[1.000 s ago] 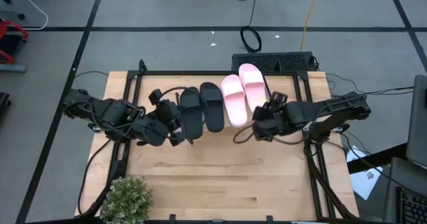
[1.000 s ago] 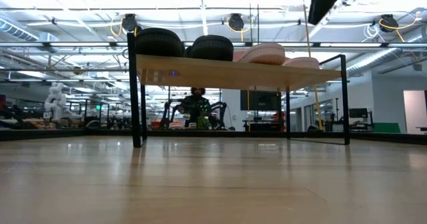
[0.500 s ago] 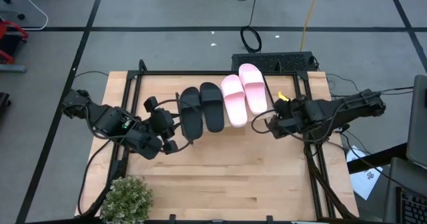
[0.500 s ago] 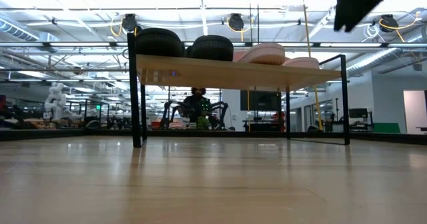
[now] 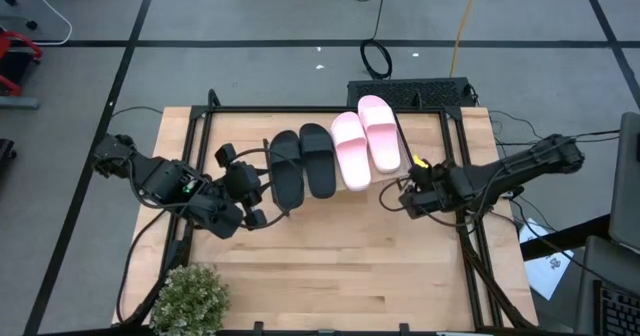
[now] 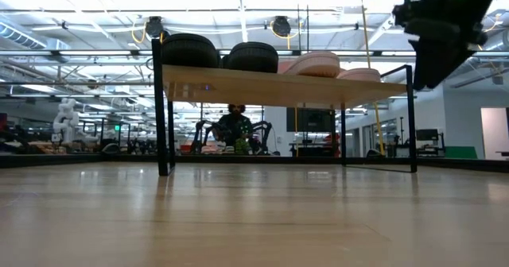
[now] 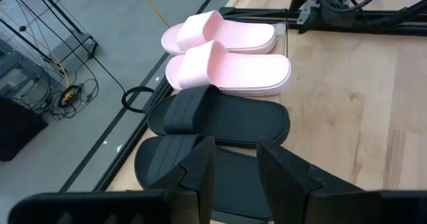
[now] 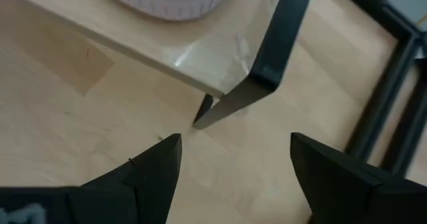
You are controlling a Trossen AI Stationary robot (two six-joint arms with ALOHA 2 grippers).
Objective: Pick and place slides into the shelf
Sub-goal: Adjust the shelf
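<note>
Four slides sit on the shelf [image 5: 345, 193]: two black slides [image 5: 302, 162], two pink slides [image 5: 365, 139]; left gripper [image 5: 258, 208] slightly parted, empty; right gripper [image 5: 392, 193] spread, empty.

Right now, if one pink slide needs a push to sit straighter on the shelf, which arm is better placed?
Probably the right: its gripper hangs open and empty beside the outer pink slide, while the left gripper sits by the black slides.

Your shelf [image 5: 345, 189] carries all four slides
Two slides [image 5: 302, 162] sit left of two more [image 5: 366, 140]; a plant [image 5: 190, 295] occupies your worktop's [image 5: 340, 276] near-left corner
</note>
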